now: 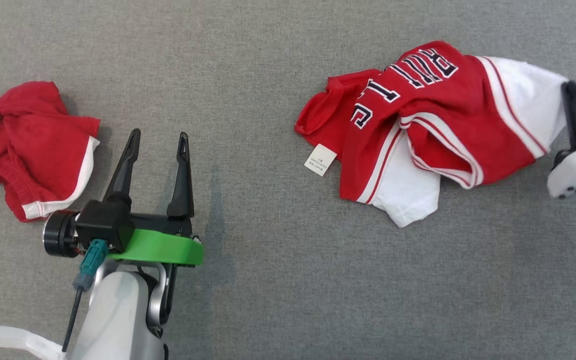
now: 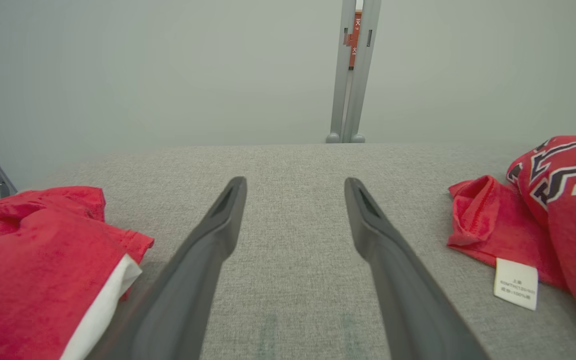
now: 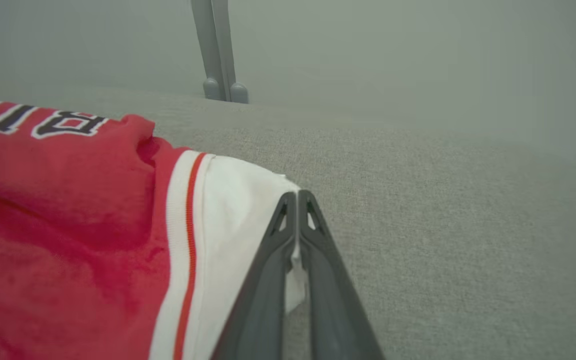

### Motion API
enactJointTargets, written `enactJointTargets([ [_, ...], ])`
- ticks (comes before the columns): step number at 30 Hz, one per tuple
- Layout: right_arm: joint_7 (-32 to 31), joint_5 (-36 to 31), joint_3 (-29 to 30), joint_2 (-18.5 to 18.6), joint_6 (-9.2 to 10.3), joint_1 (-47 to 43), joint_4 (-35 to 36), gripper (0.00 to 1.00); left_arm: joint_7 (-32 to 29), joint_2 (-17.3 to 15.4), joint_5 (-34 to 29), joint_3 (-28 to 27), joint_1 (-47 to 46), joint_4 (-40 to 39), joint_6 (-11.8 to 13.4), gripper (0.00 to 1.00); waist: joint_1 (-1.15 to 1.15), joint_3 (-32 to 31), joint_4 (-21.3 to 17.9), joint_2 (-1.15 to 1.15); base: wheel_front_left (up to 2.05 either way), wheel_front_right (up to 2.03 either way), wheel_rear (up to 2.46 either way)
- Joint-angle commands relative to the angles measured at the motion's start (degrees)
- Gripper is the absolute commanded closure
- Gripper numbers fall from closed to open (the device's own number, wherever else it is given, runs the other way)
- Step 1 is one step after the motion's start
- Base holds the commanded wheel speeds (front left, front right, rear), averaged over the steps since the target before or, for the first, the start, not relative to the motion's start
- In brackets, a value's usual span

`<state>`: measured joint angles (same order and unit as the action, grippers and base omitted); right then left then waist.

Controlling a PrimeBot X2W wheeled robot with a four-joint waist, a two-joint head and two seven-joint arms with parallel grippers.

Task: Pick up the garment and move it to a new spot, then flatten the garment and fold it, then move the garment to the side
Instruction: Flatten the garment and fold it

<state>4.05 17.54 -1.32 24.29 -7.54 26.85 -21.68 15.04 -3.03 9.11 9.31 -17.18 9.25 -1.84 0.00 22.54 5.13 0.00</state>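
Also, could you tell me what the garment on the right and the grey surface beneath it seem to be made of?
The garment looks like soft knit jersey, probably cotton, matte: it slumps in loose folds with a faintly fuzzy face. The grey surface seems woven upholstery-type fabric, matte: a fine heathered weave shows.

Head view: high, facing steeply down on grey surface [image 1: 268,50]. Wrist views: low, near, facing along it toward pale wall [image 2: 118,75]. All three share red-and-white garment [image 1: 433,120]
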Motion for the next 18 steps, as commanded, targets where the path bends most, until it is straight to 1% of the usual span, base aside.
enactJointTargets([
  [1,-0.3,-0.2,0.2,1.3,0.10,2.4,0.3,1.00,0.2,0.0,-0.4,0.1,-1.1,-0.3,-0.2,0.00,0.00,0.9,0.4,0.00,0.00,0.00,0.00],
  [6,0.1,0.4,0.8,5.9,0.10,10.9,-1.9,1.00,0.2,0.0,-0.4,1.0,-2.9,-0.7,-0.6,0.00,0.00,3.5,2.1,0.00,0.00,0.00,0.00],
  [9,1.6,0.5,1.2,7.9,0.10,15.2,-4.7,1.00,0.2,0.1,-0.3,1.4,-3.7,-0.9,-0.5,0.00,0.00,5.0,3.0,0.00,0.00,0.00,0.00],
  [11,3.0,1.2,1.0,8.2,0.10,17.4,-7.2,1.00,0.2,0.1,-0.2,1.6,-4.2,-1.1,-0.3,0.00,0.00,5.8,3.4,0.00,0.00,0.00,0.00],
  [12,3.3,1.1,0.6,8.5,0.10,18.2,-8.9,0.73,0.2,0.1,-0.1,1.7,-4.2,-1.1,-0.1,0.00,0.00,6.0,3.5,0.00,0.00,0.00,0.00],
  [13,4.0,1.1,0.4,8.6,0.10,18.8,-10.1,0.42,0.2,0.1,0.0,1.8,-4.3,-1.1,-0.1,0.00,0.00,6.1,3.5,0.00,0.00,0.00,0.00],
  [14,5.0,1.0,0.1,8.5,0.10,19.5,-11.3,0.00,0.2,0.1,0.1,1.9,-4.3,-1.2,0.1,0.00,0.00,6.2,3.5,0.00,0.00,0.00,0.00],
  [18,8.9,1.3,-0.7,7.1,0.10,18.1,-13.6,0.00,0.2,0.1,0.3,1.8,-3.7,-0.9,0.6,0.00,0.00,5.5,2.8,0.00,0.00,0.00,0.00],
])
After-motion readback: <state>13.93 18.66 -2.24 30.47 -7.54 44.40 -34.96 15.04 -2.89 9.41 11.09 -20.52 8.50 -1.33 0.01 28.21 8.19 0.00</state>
